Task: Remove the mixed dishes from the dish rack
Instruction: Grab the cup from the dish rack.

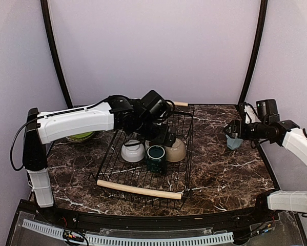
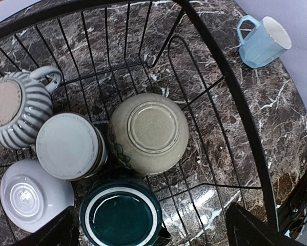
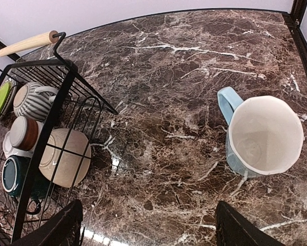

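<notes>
Dish rack (image 1: 143, 169) sits centre table, long axis running 6 to 12 o'clock in the top view, wooden rod handles across the near and far ends.

Mid-unload, by my read. Five dishes remain in the rack, all upside down, bases up. A green plate (image 1: 80, 136) lies outside at 9 o'clock, mostly hidden behind the left arm.

- Beige bowl (image 2: 149, 133): centre of the left wrist view, touching the small white-brown cup.
- White bowl (image 2: 33, 195): at 8 o'clock from it.
- Grey-striped mug (image 2: 17, 105): at 10 o'clock, handle toward 1 o'clock.
- Dark-teal mug (image 2: 121, 215): at 6 o'clock.
- Small white-brown cup (image 2: 68, 146): between the striped mug and the beige bowl.
- Light-blue mug (image 3: 261, 136): out on the table at 3 o'clock of the rack, upright, mouth up, handle toward 11 o'clock in the right wrist view.

Left gripper (image 2: 148, 230) hangs inside the rack above the dishes, jaws spread wide, nothing held. Right gripper (image 3: 148, 225) is above the light-blue mug, wide, empty; looks like a release.

Likely next: left descends on the beige bowl or the teal mug. An inverted, round base needs a wide straddle or a rim pinch; neighbours touch, so clearance is tight.
</notes>
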`<state>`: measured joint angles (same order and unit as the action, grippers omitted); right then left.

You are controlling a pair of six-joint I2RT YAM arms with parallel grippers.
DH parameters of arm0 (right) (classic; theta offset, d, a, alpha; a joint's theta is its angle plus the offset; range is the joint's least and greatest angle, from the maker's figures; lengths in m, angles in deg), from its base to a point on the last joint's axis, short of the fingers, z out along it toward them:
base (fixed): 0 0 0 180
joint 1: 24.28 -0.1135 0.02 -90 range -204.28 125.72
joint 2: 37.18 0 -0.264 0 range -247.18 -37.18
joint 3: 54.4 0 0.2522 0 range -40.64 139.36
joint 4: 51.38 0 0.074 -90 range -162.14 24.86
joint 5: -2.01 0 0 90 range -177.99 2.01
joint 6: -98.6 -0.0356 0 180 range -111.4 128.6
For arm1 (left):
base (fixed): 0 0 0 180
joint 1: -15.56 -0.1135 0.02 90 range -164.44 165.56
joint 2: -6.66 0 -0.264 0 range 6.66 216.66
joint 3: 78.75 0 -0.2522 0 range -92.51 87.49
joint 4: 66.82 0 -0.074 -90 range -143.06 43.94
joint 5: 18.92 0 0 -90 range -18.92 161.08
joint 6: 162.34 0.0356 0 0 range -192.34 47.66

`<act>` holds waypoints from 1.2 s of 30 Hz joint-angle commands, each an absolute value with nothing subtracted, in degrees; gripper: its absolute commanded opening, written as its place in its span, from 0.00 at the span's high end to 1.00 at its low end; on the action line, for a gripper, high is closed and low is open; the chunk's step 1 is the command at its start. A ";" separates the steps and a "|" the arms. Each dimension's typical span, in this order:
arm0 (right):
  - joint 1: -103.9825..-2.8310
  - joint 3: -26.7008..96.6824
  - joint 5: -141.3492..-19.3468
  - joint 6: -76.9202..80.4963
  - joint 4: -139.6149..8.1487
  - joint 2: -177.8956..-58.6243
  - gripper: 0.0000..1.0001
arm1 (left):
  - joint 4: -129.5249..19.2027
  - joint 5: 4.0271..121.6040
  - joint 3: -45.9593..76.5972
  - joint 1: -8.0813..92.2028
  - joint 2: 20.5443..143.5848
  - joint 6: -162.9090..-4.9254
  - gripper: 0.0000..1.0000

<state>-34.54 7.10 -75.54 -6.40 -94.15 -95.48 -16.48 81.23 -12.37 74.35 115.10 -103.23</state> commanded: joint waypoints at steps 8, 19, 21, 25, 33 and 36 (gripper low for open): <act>-34.82 4.91 -76.25 -4.87 -91.46 -90.52 0.13 | -1.56 93.99 -18.96 77.21 122.18 -112.89 0.01; -34.83 3.99 -75.63 -5.20 -90.78 -90.39 0.13 | -4.11 88.18 -18.40 77.35 126.28 -111.17 0.01; -34.83 4.00 -75.47 -5.27 -90.93 -90.20 0.13 | -4.03 88.28 -18.47 77.35 127.06 -111.13 0.01; -34.82 3.84 -75.16 -5.52 -90.97 -90.09 0.13 | -3.71 88.12 -18.29 77.35 128.58 -111.14 0.01; -34.83 4.17 -74.31 -6.24 -90.72 -90.91 0.13 | -3.59 88.43 -18.47 77.35 129.62 -109.28 0.08; -34.85 4.40 -74.03 -6.49 -91.04 -90.88 0.13 | -2.59 88.85 -19.59 77.35 129.57 -108.37 0.14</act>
